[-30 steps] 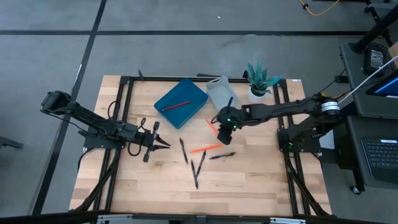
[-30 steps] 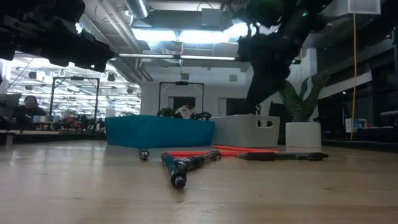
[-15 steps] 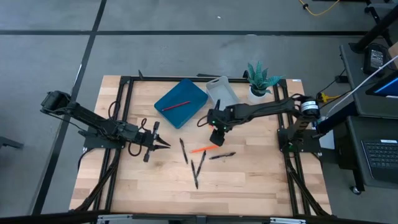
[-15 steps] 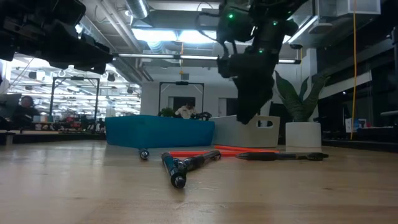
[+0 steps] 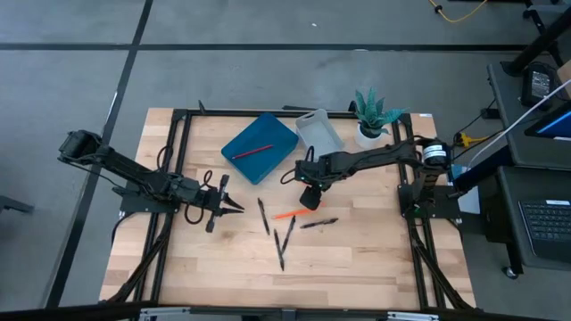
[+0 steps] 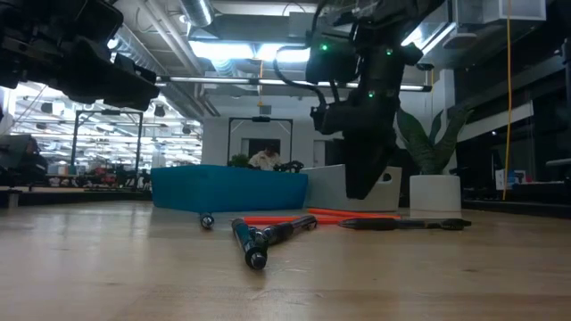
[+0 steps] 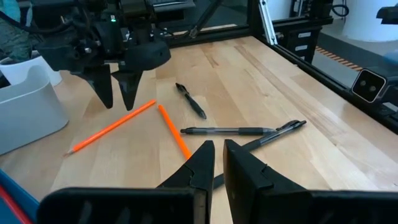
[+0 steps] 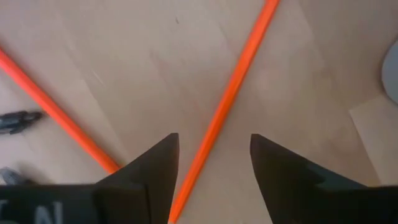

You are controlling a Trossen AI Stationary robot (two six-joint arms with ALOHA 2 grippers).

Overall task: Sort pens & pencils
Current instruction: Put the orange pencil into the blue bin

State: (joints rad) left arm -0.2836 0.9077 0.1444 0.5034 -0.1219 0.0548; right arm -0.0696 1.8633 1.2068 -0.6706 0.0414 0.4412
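Two orange pencils lie on the bare wood near the middle of the table: one [image 8: 231, 102] runs straight between the right gripper's spread fingers in the right wrist view, the other [image 8: 59, 115] slants away beside it, its near end just short of the first. The right gripper [image 7: 117, 94] points down just above them, fingers parted and holding nothing; the left wrist view shows both tips clear of the wood and beside the far pencil [image 7: 112, 127], not touching it. From above, only one orange pencil [image 5: 293, 213] can be made out, the arm covering the other. A third, red pencil [image 5: 252, 151] rests inside the blue tray [image 5: 281, 131] at the far side of the table, just left of a pale grey bin [image 5: 319, 131]. The black pens are scattered nearer the table's front: one [image 5: 318, 223] right of the orange pencil, one [image 5: 263, 215] to its left, two more [image 5: 285, 241] crossing just nearer the front edge; the low view shows that pair [image 6: 268, 236] lying flat, ends touching. The left gripper [image 5: 221, 206] waits well to the left, its fingers [image 7: 202, 165] close together with a narrow slit between them, gripping nothing. A potted plant [image 5: 375, 114] stands at the far right corner.
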